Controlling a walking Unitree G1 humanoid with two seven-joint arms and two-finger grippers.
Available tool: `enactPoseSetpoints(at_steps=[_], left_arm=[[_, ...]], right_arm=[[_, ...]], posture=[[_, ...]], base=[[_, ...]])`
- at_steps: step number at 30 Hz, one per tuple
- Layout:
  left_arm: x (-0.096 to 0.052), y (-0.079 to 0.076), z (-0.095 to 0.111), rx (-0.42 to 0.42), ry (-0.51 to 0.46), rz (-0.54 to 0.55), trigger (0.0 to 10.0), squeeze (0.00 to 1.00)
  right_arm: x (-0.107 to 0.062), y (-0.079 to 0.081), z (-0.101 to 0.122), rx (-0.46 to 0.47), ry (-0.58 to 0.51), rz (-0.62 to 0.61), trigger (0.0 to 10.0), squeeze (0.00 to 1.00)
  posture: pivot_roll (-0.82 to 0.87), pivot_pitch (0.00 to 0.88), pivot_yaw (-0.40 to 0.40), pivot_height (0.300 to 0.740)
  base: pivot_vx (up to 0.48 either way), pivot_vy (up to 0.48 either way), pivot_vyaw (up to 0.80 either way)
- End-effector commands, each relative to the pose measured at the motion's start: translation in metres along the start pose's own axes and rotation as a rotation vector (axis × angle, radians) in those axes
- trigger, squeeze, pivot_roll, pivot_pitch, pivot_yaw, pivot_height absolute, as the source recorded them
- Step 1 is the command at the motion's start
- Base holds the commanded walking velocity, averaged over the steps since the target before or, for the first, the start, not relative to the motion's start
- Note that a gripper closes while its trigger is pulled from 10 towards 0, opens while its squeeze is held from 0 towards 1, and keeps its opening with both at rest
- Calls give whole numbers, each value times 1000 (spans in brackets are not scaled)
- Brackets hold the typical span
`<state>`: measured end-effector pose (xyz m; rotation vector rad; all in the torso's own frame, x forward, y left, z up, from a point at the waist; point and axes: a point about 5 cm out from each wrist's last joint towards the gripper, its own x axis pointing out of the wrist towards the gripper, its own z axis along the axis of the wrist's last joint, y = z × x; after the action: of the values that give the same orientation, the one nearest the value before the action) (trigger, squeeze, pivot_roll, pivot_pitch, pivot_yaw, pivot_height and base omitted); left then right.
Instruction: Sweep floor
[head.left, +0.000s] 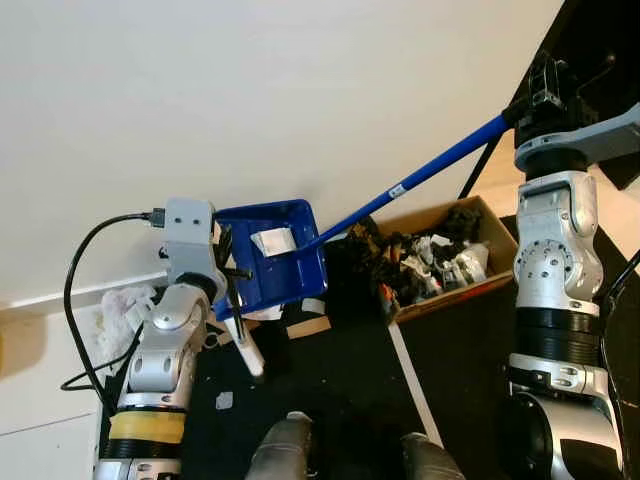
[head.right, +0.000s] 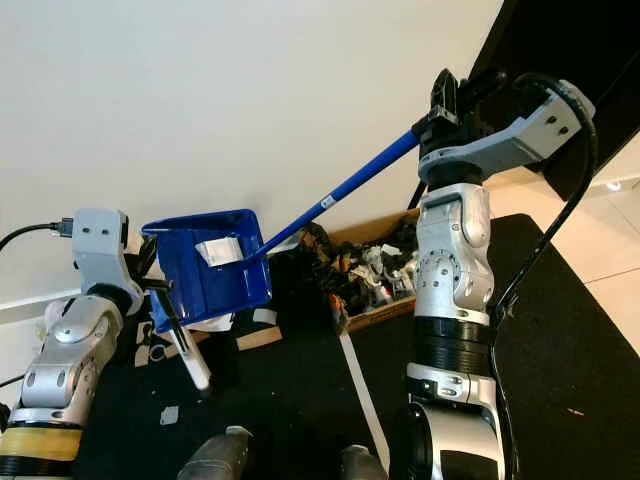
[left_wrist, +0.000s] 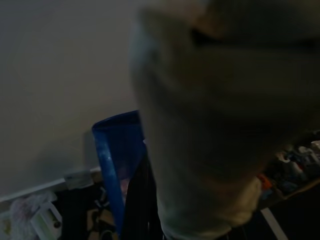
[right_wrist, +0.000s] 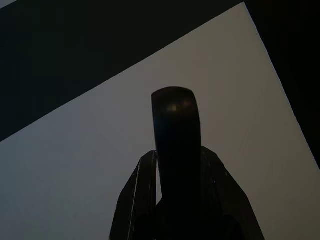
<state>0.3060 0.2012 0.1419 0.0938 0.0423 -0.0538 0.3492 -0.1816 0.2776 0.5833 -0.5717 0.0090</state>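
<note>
Sweeping under way beside the wall: right end effector (head.right: 452, 95) clamped on the long handle (head.right: 335, 195) of the blue dustpan (head.left: 275, 260) holding paper scraps; left end effector gripping a pale-handled tool; dustpan best kept level, broom strokes short.

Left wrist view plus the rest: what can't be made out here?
- Left wrist view: a blurred pale mass up close hides most of the dustpan.
- Broom head: eye views, not clearly visible.
- Box contents: too small and jumbled to identify.
- Right gripper: dustpan handle's grip dark against the panel; the right wrist view gives just a dark silhouette.
- Left gripper: finger contact with the pale-handled tool unclear.
</note>
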Motion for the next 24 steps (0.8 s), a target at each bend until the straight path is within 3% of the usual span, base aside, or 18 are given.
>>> enactPoseSetpoints(at_steps=[1, 13, 24], left_arm=[[0, 7, 4, 37, -24, 25, 10000, 0], [2, 10, 0, 34, -16, 48, 10000, 0], [3, 10, -2, 32, -9, 55, 10000, 0]], right_arm=[[0, -1, 5, 19, -39, -2, 10000, 0], [0, -2, 4, 18, -37, 2, 10000, 0], [0, -2, 3, 19, -36, 4, 10000, 0]], posture=[[224, 102, -4, 740], [224, 104, -6, 740], [222, 106, -7, 740]], base=[[0, -307, 0], [0, -306, 0], [262, -262, 0]])
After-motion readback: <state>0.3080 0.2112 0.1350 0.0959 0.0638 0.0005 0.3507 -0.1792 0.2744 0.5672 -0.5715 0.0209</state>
